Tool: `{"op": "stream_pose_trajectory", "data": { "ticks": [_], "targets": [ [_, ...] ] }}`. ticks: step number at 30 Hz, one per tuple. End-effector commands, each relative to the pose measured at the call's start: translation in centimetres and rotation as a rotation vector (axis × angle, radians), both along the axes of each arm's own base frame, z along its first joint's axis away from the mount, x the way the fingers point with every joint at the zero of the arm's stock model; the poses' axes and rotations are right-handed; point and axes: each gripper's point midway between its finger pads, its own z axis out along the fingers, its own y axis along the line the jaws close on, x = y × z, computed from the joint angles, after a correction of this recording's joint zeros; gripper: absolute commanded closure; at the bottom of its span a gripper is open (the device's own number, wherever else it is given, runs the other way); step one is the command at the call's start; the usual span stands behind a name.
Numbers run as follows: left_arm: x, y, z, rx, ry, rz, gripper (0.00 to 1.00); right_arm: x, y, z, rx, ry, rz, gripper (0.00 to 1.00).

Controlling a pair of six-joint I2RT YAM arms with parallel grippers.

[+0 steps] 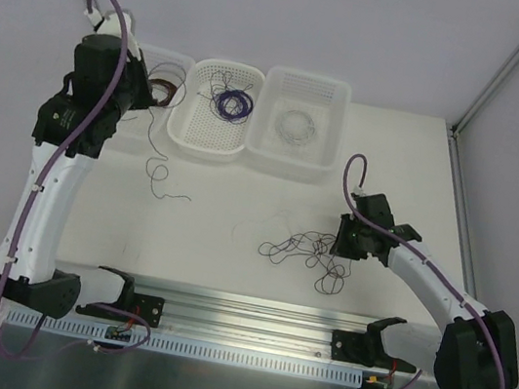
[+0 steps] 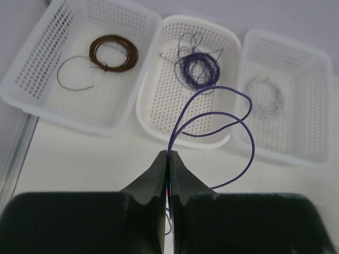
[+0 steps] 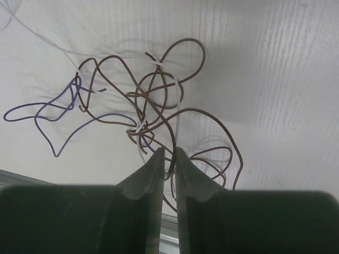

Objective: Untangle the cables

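The cables (image 1: 302, 249) are a loose tangle of brown, purple and pale strands on the table, right of centre. It fills the right wrist view (image 3: 153, 100). My right gripper (image 1: 338, 245) sits low at the tangle's right edge. Its jaws (image 3: 167, 151) are nearly closed, with brown strands running through the narrow gap. My left gripper (image 1: 148, 98) is raised by the baskets and shut (image 2: 169, 154) on a single purple wire (image 2: 233, 124). That wire loops up from the tips, and its tail hangs down in the air.
Three white baskets stand along the back. The left one (image 2: 79, 124) holds a brown coil (image 2: 113, 52), the middle one (image 1: 210, 144) a purple coil (image 1: 231, 103), and the right one (image 1: 293, 167) a pale coil (image 1: 296, 124). A metal rail (image 1: 240, 315) runs along the near edge.
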Motion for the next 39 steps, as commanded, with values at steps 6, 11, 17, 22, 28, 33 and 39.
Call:
{"op": "stream_pose_trajectory", "data": {
  "ticks": [6, 11, 17, 22, 28, 33, 39],
  "targets": [
    [4.4, -2.2, 12.3, -0.083, -0.269, -0.065, 1.00, 0.5, 0.9, 2.3, 0.064, -0.058, 0.018, 0.58],
    [7.8, -3.3, 15.4, -0.093, -0.357, -0.092, 1.00, 0.2, 1.4, 2.8, 0.093, -0.055, 0.043, 0.43],
    [13.1, -4.0, 12.6, -0.043, -0.349, -0.095, 1.00, -0.2, 1.8, 3.8, 0.110, -0.067, 0.076, 0.28],
    [19.6, -4.5, 6.4, 0.051, -0.285, -0.091, 1.00, -0.7, 2.3, 4.3, 0.132, -0.080, 0.112, 0.25],
    [25.2, -6.0, -3.7, 0.100, -0.118, -0.137, 1.00, -1.3, 2.2, 3.8, 0.129, -0.058, 0.123, 0.25],
    [24.5, -6.4, -15.5, 0.099, 0.132, -0.166, 0.98, -1.0, 2.4, 3.3, 0.131, -0.048, 0.124, 0.24],
    [19.7, -6.0, -17.5, 0.054, 0.217, -0.157, 0.55, -0.7, 2.1, 3.5, 0.109, -0.060, 0.125, 0.25]
  ]
}}
